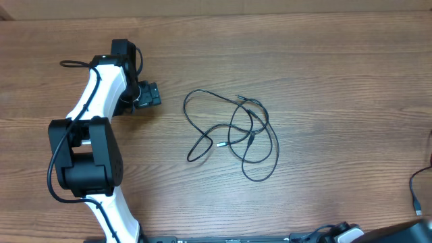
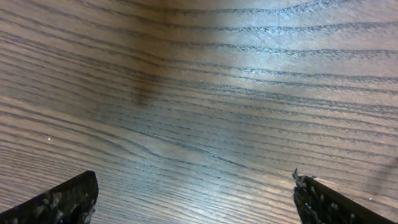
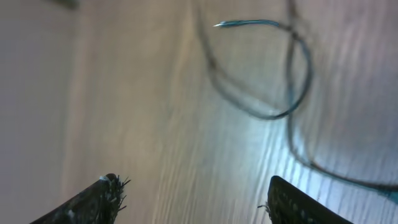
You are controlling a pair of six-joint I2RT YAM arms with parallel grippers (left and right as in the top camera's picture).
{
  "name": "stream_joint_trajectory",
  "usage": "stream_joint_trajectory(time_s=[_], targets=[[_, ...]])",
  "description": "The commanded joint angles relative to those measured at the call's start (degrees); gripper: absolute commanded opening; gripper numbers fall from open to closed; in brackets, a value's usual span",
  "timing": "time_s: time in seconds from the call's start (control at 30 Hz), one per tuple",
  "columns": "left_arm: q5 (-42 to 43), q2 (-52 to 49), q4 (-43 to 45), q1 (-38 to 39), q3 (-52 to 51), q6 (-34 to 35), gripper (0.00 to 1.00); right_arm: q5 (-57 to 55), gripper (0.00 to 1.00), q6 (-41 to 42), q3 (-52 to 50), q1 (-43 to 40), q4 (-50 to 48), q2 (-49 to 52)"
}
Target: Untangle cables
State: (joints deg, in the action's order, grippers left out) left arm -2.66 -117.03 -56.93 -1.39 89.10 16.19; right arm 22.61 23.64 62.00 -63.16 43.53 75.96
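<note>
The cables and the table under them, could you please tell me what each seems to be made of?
The cables look like thin cords in a black rubbery or plastic jacket, matt and limp, lying in loose loops. One plug tip glints silver, so it is probably metal. The table shows brown wood grain with a slight sheen; whether it is solid wood or printed laminate, I cannot tell.

Thin black cables (image 1: 252, 123) lie slack and flat, just toward three o'clock from the middle of the overhead view. Their loose loops cross, one reaching to ten o'clock, another to five. A silver plug tip (image 1: 221, 144) lies inside the tangle.
</note>
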Motion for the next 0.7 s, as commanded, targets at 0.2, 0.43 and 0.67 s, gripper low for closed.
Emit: stream_joint_trajectory(time_s=[0.2, 0.43, 0.67], targets=[[-0.52, -0.2, 0.24, -0.09, -0.13, 0.59, 1.0, 15.43, 0.74, -11.98, 1.18, 10.97, 10.82, -5.25], [-0.52, -0.2, 0.39, -0.09, -0.13, 0.59, 1.0, 15.47, 0.93, -11.87, 1.09, 23.98, 16.22, -5.22], [-0.52, -0.2, 0.39, -0.09, -0.13, 0.59, 0.99, 15.43, 1.0, -11.72, 1.07, 38.69, 16.83, -5.22]])
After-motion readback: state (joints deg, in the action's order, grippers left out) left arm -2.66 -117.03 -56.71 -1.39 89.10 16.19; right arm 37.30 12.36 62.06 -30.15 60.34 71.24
